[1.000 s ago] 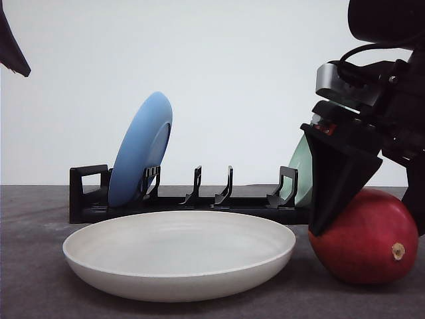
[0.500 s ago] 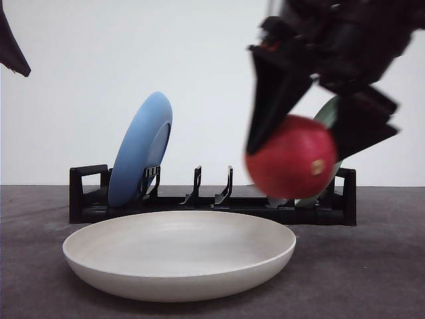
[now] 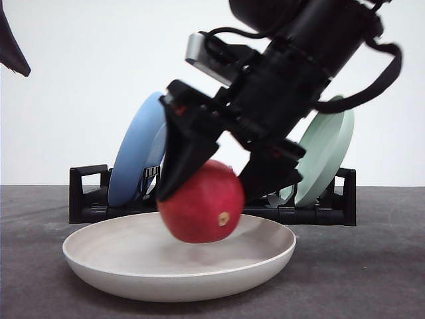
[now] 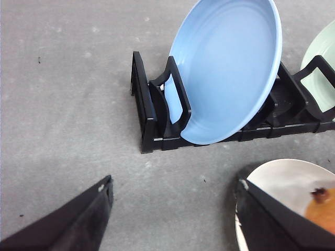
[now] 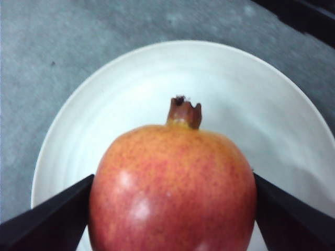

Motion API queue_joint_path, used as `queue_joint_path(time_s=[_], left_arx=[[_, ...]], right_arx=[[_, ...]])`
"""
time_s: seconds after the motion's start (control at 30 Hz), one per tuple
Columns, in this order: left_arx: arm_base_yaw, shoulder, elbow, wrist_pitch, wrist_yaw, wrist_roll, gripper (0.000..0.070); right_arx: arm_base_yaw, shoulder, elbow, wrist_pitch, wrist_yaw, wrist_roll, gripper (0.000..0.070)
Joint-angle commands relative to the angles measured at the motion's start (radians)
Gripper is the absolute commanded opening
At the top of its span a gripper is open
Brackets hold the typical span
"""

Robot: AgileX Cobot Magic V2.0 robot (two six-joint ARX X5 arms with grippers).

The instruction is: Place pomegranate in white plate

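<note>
The red pomegranate (image 3: pixel 199 206) hangs low inside the white plate (image 3: pixel 106 262), with my right gripper (image 3: pixel 209 193) shut on it from above. I cannot tell whether the fruit touches the plate's floor. In the right wrist view the pomegranate (image 5: pixel 172 188) sits between the two black fingers (image 5: pixel 47 219), its crown pointing away, with the white plate (image 5: pixel 131 83) beneath. My left gripper (image 4: pixel 172 225) is open over bare table with nothing between its fingers. The plate's rim (image 4: pixel 285 175) and a bit of the pomegranate (image 4: pixel 323 212) show beside one finger.
A black dish rack (image 3: pixel 86 193) stands just behind the white plate. It holds an upright blue plate (image 3: pixel 136 153) at its left end and a pale green plate (image 3: pixel 325 156) at its right end. Grey tabletop (image 3: pixel 372 279) lies open right of the plate.
My right gripper lifted the pomegranate off the table at the right, carried it left and lowered it into the white plate. The left gripper has not moved.
</note>
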State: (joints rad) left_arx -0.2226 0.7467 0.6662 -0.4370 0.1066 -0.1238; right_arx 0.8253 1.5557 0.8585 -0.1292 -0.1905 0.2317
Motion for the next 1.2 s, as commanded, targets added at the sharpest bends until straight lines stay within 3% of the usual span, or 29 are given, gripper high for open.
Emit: queue_joint_path(time_s=[0.0,0.3,0.47,0.53,0.7,0.87,1.17], left_arx=[[0.0,0.005,0.006,0.01,-0.002,-0.002,0.0434],[0.0,0.005,0.006,0.01,-0.002,-0.002,0.0433],[0.0,0.005,0.006,0.01,-0.002,-0.002,0.0434],[0.0,0.005,0.006,0.01,-0.002,-0.002,0.0434],[0.0,0.005,0.006,0.01,-0.002,-0.002,0.0433],[0.0,0.005,0.006,0.01,-0.002,-0.002,0.0433],[0.0,0.005,0.006,0.01,-0.002,-0.002,0.0434]], right_arx=[[0.015,0.026,0.011,0.025,0.0,-0.012,0.0545],[0.029,0.078,0.011,0.028,0.011,-0.007,0.055],[0.036,0.078,0.012,0.024,0.01,0.008,0.0677],[0.036,0.069,0.018,0.02,0.007,0.021,0.0695],[0.035,-0.013,0.025,0.023,0.034,0.007,0.0694],[0.042,-0.15,-0.019,0.037,0.11,-0.077,0.0644],[-0.026,-0.445,-0.233,0.089,0.109,-0.046,0.0618]])
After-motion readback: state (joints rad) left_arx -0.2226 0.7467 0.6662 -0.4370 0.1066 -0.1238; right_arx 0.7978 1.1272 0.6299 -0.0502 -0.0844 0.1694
